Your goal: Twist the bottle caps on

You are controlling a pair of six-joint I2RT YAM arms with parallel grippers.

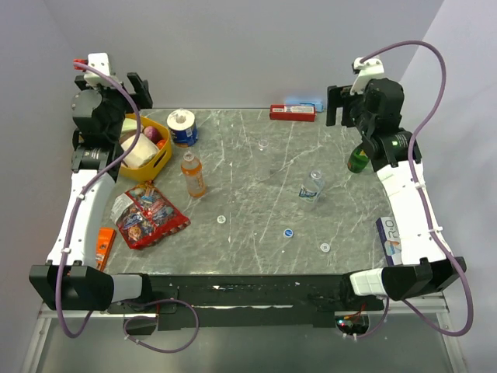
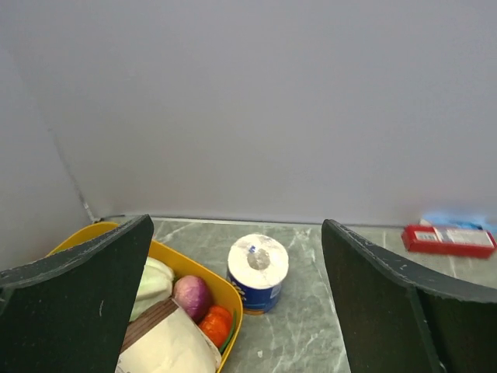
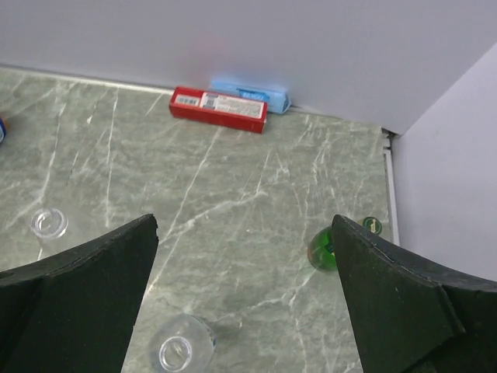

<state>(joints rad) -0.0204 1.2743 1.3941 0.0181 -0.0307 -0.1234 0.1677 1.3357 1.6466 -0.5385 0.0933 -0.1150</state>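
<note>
- The left gripper point(image 2: 237, 233) is held high above the far-left corner of the worktop point(image 1: 248, 179). Its two dark fingers point(image 2: 85, 303) are spread wide with nothing between them.
- The right gripper point(image 3: 245, 233) is held above the far-right corner. Its fingers point(image 3: 396, 303) are also spread wide and hold nothing.
- The orange drink bottle point(image 1: 193, 174) stands upright left of the worktop's middle, near the yellow basket point(image 1: 159, 165). Its top is too small to read.
- The water bottle point(image 1: 312, 187) stands right of the middle, well apart from the orange one. The right wrist view shows its mouth open from above.
- Three bottle caps lie flat toward the near edge, none touching another: a white cap point(image 1: 221, 220) about midway along it, a blue cap point(image 1: 288, 231) to its right, and a second white cap point(image 1: 324, 248) further right and closest to the edge.
- A clear bottle stands toward the far edge.
- The basket sits by the far-left corner holding food, with a toilet roll point(image 2: 258, 268) just beside it.
- A red box point(image 3: 220, 109) lies against the far edge with a blue box point(image 3: 252, 93) behind it.
- A green glass bottle point(image 1: 359, 160) stands near the right edge.
- A snack bag point(image 1: 147, 216) lies near the left edge.
</note>
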